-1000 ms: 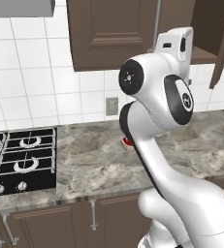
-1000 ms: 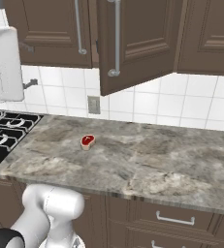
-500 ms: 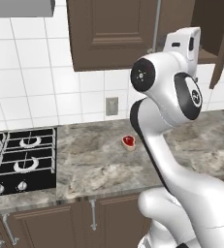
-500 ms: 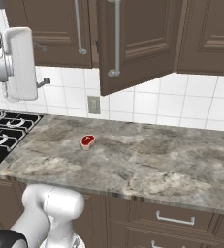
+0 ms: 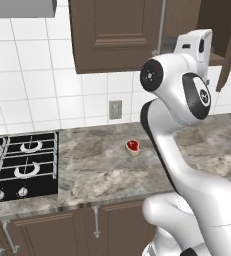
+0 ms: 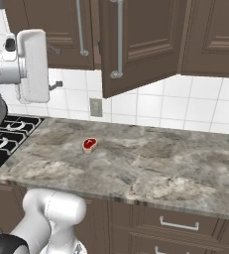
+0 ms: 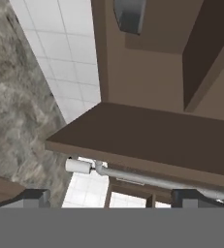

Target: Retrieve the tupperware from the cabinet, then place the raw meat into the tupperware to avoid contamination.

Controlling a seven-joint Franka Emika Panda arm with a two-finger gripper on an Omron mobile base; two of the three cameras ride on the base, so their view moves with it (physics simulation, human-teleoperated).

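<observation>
A black gas hob (image 5: 17, 167) occupies the left end of a grey marbled counter (image 5: 102, 175) in a simulated kitchen, below white wall tiles (image 5: 32, 85) carrying a grey socket plate (image 5: 115, 109). The raw meat (image 5: 132, 146), a small red piece with a pale rim, lies alone on the counter toward its back edge, below and a little right of the socket, well clear of the hob and of the front edge; the right base view puts it (image 6: 89, 144) on the left half of the counter. Above, the dark brown cabinet (image 5: 114, 35) hangs on the wall, one door (image 6: 136, 44) swung open with its long silver bar handle (image 6: 119, 37) facing the room. The white arm (image 5: 182, 150) rises from the lower right, its hand lifted to the height of the cabinet's lower edge. In the hand view the gripper (image 7: 108, 198) shows its two dark fingertips (image 7: 33, 197) set wide apart with nothing between them, pointed up at the open door's bottom edge and handle, while a grey container-like shape (image 7: 129, 14), possibly the tupperware, sits deep inside the cabinet at the top of that view
</observation>
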